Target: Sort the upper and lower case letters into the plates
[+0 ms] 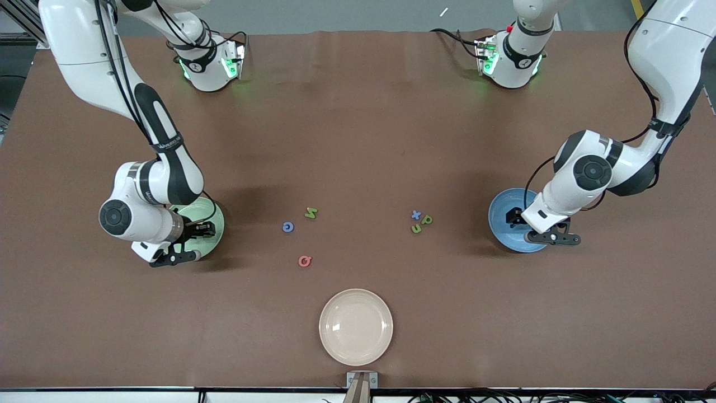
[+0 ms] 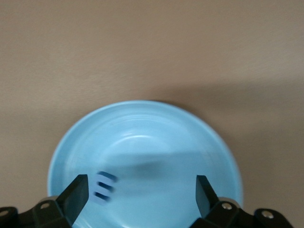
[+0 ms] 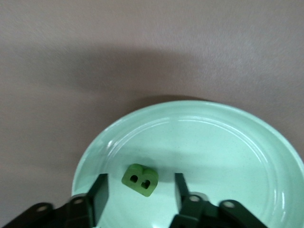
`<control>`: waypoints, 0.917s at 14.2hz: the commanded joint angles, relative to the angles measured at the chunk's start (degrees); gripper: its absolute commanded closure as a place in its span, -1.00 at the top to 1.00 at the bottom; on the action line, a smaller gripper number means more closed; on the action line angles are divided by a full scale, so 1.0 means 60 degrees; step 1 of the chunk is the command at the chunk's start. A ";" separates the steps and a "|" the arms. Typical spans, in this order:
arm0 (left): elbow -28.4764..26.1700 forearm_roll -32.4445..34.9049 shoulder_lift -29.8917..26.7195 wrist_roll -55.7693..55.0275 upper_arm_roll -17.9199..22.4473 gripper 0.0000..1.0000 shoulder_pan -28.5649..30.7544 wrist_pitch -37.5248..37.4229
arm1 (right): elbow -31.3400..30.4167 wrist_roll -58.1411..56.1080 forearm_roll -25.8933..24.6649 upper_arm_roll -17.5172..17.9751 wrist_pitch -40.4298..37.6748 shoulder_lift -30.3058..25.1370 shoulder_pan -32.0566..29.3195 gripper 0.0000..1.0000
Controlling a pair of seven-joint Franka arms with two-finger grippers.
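Drop step, both arms at once. Left tool point(image 2: 140, 197) over the blue plate point(image 2: 142, 142), jaws spread wide, holding nothing; a blue letter point(image 2: 104, 186) looks blurred between them, likely just let go. Right tool point(image 3: 140, 192) over the green plate point(image 3: 213, 152), jaws partly apart, green B point(image 3: 139, 179) lying loose in the plate between them. Six letters left mid-desk: N point(image 1: 311, 212), blue o point(image 1: 287, 226), pink Q point(image 1: 304, 261), and the x point(image 1: 415, 214) cluster. Next: lift clear, then go for the nearest loose letter. Cream plate point(image 1: 356, 326) unused.
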 commanded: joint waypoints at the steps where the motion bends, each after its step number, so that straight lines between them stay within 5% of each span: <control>1: 0.0296 0.0011 -0.0059 -0.1369 -0.0485 0.99 -0.0163 -0.0494 | 0.0927 0.1471 0.0026 0.0113 -0.1600 -0.0304 0.0212 1.00; 6: 0.0721 -0.0004 0.0306 -0.6105 -0.0502 0.99 -0.1553 -0.0494 | 0.1999 0.5354 0.0376 0.0128 -0.1799 -0.0071 0.1618 1.00; 13: 0.1249 -0.0004 0.1331 -1.4899 -0.0487 0.99 -0.2844 -0.0480 | 0.4432 0.8009 0.0524 0.0113 -0.0864 0.2287 0.2849 1.00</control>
